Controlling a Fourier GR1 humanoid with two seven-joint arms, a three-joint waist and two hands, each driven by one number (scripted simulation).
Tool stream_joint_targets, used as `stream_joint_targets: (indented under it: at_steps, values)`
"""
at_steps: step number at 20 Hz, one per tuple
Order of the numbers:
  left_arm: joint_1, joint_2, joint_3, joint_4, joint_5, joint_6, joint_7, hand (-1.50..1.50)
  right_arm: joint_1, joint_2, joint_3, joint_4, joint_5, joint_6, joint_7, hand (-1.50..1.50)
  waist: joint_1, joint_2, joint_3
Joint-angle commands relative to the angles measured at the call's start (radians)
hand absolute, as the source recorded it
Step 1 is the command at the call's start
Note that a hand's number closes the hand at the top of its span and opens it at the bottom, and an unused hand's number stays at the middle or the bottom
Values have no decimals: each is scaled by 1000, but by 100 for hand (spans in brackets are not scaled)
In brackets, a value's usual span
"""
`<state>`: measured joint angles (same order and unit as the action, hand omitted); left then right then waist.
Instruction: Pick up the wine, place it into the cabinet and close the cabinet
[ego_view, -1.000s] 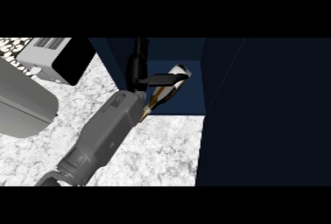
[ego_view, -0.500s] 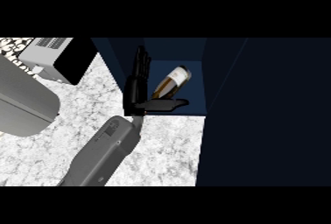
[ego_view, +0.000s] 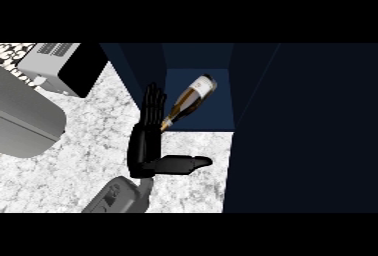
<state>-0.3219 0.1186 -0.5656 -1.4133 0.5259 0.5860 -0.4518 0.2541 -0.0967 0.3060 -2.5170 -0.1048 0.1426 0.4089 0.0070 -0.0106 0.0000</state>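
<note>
Black and jointed, one hand (ego_view: 145, 145) rises from a grey forearm (ego_view: 118, 196) at the lower edge of the head view, just left of the cabinet's opening. From this view alone I cannot tell which of the robot's hands it is. Its fingers (ego_view: 153, 106) are straight and held together, pointing up along the cabinet's left wall – the thumb (ego_view: 181, 164) sticks out sideways to the right, toward the opening. It holds nothing.

Just right of the fingers lies the wine (ego_view: 187, 101), a dark bottle with a pale label near its base. It rests tilted inside the cabinet (ego_view: 303, 125), on the dark blue shelf floor: its base points up and to the right, deep in the opening, and its gold-capped neck points down and to the left, almost at the fingers. Whether the neck touches the hand cannot be told.

Dark navy panels frame the opening – a wide one fills the view to the right.

Left of the cabinet spreads a white speckled counter (ego_view: 96, 135). On it, farther left, sit a grey box-shaped appliance (ego_view: 22, 122) and a black-and-silver appliance (ego_view: 63, 67).
</note>
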Motion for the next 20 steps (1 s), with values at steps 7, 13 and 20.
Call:
stream_joint_targets:
  at_steps: [7,13,20]
  values:
    - [266,100,-90,-311,-68,32,-6,-150,4,-148,35,-162,-88,122,136,150,5,4,0]
    - [367,192,-40,-386,-52,12,-6,-150,73,-164,261,-201,-102,177,151,150,-3,3,-1]
    - [494,324,24,-534,-20,-58,-16,-150,-27,-101,428,-215,15,128,226,150,0,1,-3]
